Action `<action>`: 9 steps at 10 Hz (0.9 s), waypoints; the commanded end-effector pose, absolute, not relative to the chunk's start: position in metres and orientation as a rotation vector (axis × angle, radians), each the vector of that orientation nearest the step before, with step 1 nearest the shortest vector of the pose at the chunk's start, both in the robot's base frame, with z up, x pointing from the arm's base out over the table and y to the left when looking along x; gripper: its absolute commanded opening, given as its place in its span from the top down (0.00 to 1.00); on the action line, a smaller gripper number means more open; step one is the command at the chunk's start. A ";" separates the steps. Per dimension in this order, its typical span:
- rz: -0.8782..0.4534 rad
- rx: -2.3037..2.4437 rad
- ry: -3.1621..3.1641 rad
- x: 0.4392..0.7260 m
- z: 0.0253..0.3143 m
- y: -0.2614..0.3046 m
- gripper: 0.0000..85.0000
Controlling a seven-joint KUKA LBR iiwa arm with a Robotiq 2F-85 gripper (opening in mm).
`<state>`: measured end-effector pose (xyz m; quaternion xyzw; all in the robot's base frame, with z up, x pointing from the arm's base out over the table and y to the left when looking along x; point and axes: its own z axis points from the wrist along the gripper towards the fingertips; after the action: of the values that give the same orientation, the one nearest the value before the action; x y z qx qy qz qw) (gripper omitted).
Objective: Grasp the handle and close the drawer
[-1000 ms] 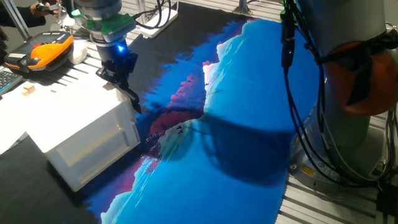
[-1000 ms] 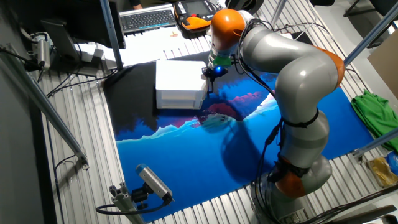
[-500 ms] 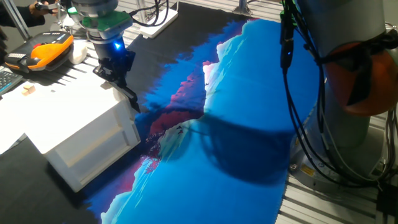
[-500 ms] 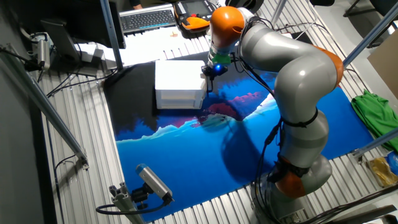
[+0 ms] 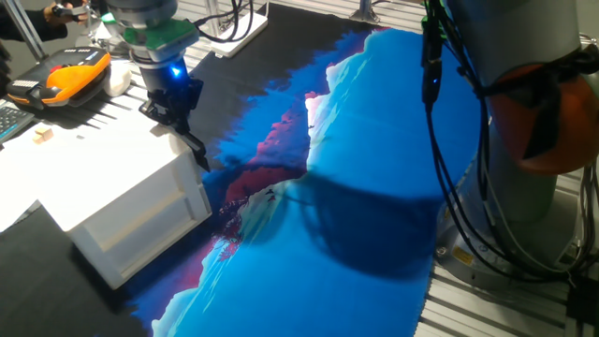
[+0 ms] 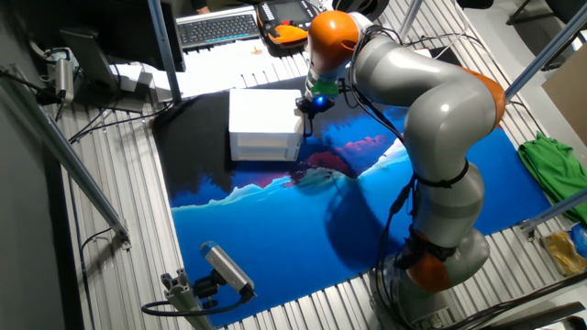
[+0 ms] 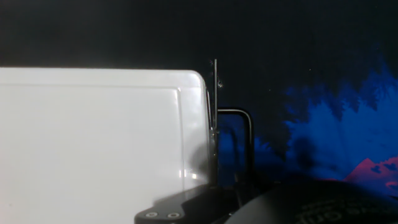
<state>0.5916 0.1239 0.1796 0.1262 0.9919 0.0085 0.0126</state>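
The white cabinet [image 5: 103, 187] stands at the left on the dark cloth; it also shows in the other fixed view [image 6: 261, 124] and the hand view [image 7: 93, 143]. The drawer front [image 7: 214, 99] shows edge-on as a thin panel lying against the cabinet's side. The black handle [image 7: 250, 146] stands out from it and runs down into my gripper [image 7: 230, 193]. In the fixed views my gripper [image 5: 197, 154] [image 6: 304, 128] sits at the cabinet's upper right corner, its fingers close together, and the handle shows below it. The jaws look shut on the handle.
A blue printed cloth [image 5: 374, 187] covers the table to the right of the cabinet. An orange and black pendant [image 5: 70, 75] and a keyboard [image 6: 215, 27] lie behind it. The arm's base [image 6: 440, 257] stands at the front right. A small camera [image 6: 225, 266] sits at the front.
My gripper has shifted slightly left, toward the cabinet. The cabinet has not moved.
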 end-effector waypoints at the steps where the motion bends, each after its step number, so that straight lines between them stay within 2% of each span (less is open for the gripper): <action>1: 0.024 0.397 3.089 0.591 0.178 0.127 1.00; 7: 0.043 0.372 3.088 0.590 0.177 0.129 1.00; 8: 0.040 0.374 3.086 0.590 0.177 0.129 0.80; 9: 0.040 0.381 3.083 0.590 0.177 0.129 0.80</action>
<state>0.5899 0.1296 0.1769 0.1225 0.9922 0.0135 0.0175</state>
